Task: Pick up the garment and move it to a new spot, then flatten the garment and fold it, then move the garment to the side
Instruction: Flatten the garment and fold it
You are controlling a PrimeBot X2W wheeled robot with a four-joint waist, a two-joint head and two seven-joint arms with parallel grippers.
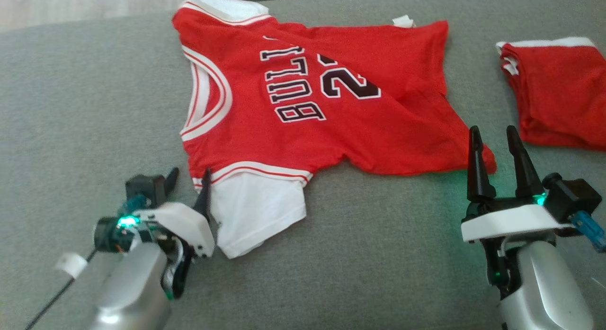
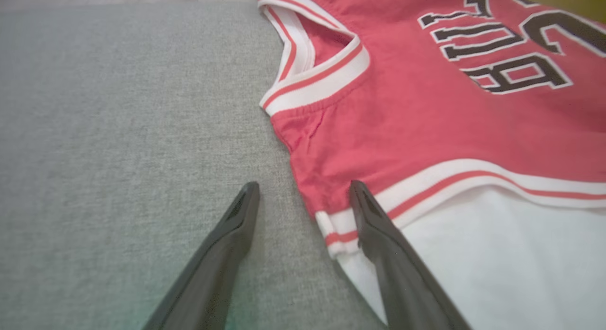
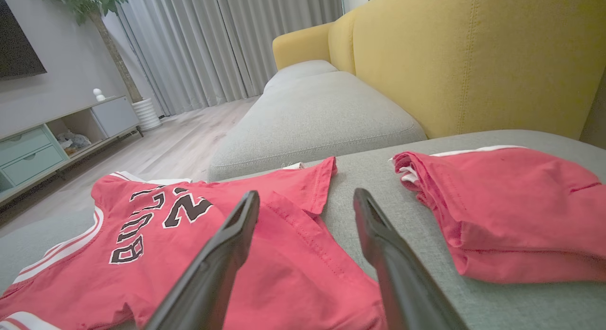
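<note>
The garment (image 1: 307,121) is a red jersey with black lettering, white trim and white sleeves, spread on the grey sofa cushion (image 1: 85,107). My left gripper (image 1: 190,176) stands open at the near sleeve seam. In the left wrist view the left gripper (image 2: 304,188) has one finger over bare cushion and the other over the striped trim of the garment (image 2: 426,131). My right gripper (image 1: 493,131) is open, fingers upright, at the jersey's lower right corner. In the right wrist view the right gripper (image 3: 306,195) hovers over the hem of the garment (image 3: 189,254).
A folded red piece of clothing (image 1: 558,98) lies at the right of the cushion, close to my right gripper, also seen as the red piece (image 3: 511,211). A yellow sofa back (image 3: 473,60) rises behind it. Wooden floor (image 3: 180,140) lies beyond the cushion's far edge.
</note>
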